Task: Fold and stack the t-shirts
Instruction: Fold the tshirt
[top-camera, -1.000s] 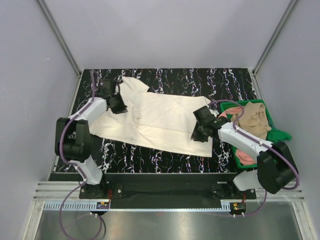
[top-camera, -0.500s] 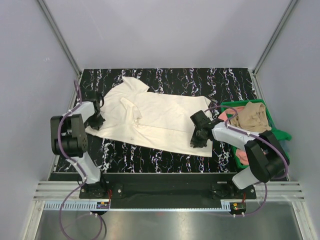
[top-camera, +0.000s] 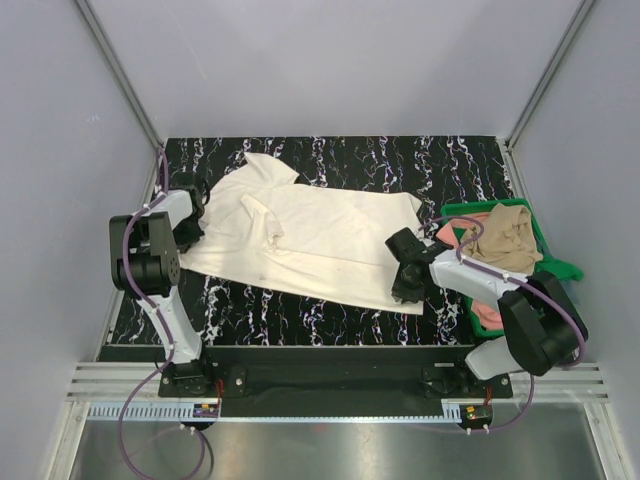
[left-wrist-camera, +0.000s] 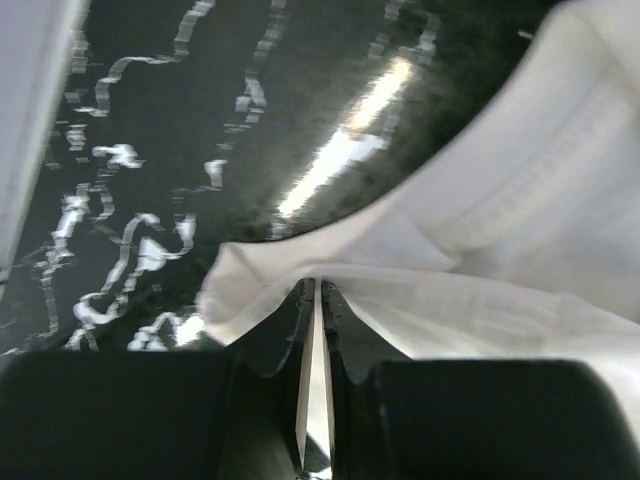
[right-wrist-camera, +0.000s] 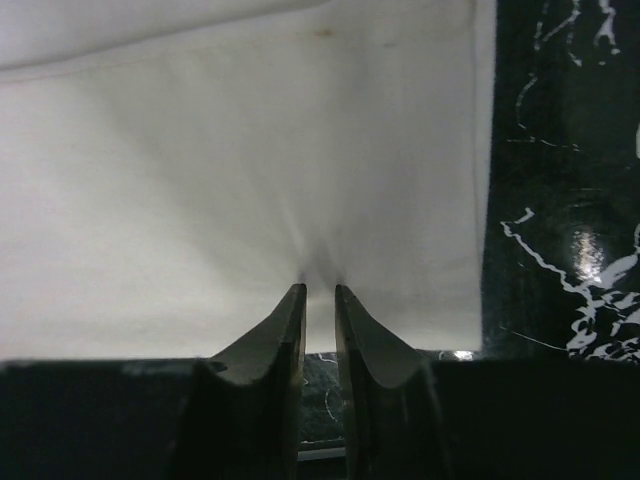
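A large cream t-shirt (top-camera: 320, 235) lies spread across the black marbled table (top-camera: 400, 160). My left gripper (top-camera: 192, 222) is at the shirt's left edge; in the left wrist view it (left-wrist-camera: 320, 287) is shut on a fold of the cream cloth (left-wrist-camera: 480, 250). My right gripper (top-camera: 403, 285) is at the shirt's near right corner, and in the right wrist view its fingers are slightly apart over the cream cloth (right-wrist-camera: 250, 150) close to the hem. A tan t-shirt (top-camera: 505, 240) and a salmon-pink t-shirt (top-camera: 488, 315) lie bunched in the bin.
A green plastic bin (top-camera: 556, 268) stands at the table's right edge, just behind the right arm. Grey walls enclose the table on the left, back and right. Bare table (right-wrist-camera: 560, 200) shows right of the shirt's side hem.
My left gripper has come off the shirt's upper left part and moved out to its left edge, now gripping it there. My right gripper has shifted slightly toward the near right.
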